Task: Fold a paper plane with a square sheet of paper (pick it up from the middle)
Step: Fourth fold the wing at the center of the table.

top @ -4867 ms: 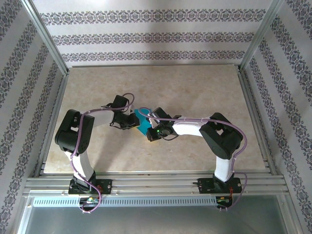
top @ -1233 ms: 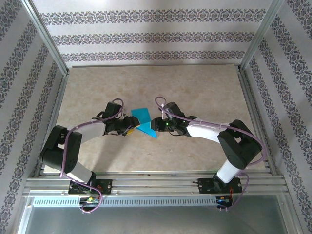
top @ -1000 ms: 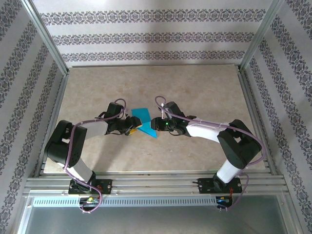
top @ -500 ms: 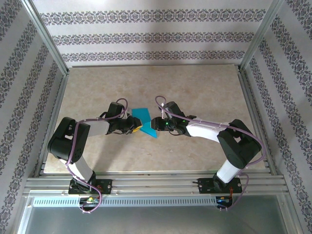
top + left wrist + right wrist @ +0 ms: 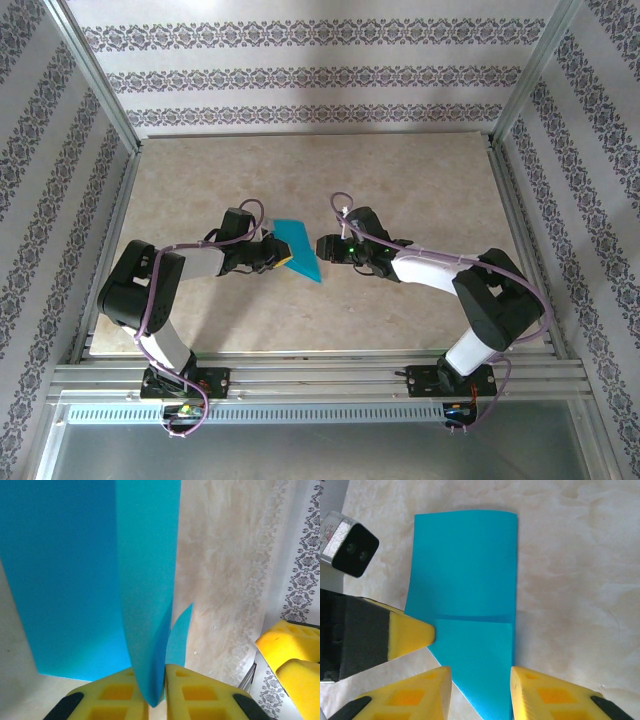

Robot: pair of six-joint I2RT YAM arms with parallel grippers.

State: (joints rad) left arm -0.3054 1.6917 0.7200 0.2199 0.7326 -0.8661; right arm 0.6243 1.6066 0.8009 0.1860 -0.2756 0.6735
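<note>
Your left gripper point(image 5: 157, 672) now clamps the folded teal paper point(image 5: 465, 570) (jaws stood no wider a second ago); your right gripper point(image 5: 481, 677), jaws partly apart, has backed off it.

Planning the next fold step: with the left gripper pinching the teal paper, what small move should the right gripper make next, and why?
Probably ease the right gripper forward and close it on the narrow end of the teal paper. Its fingers stand open on either side of that end, while the left gripper is shut on the paper's side edge, steadying it.
</note>
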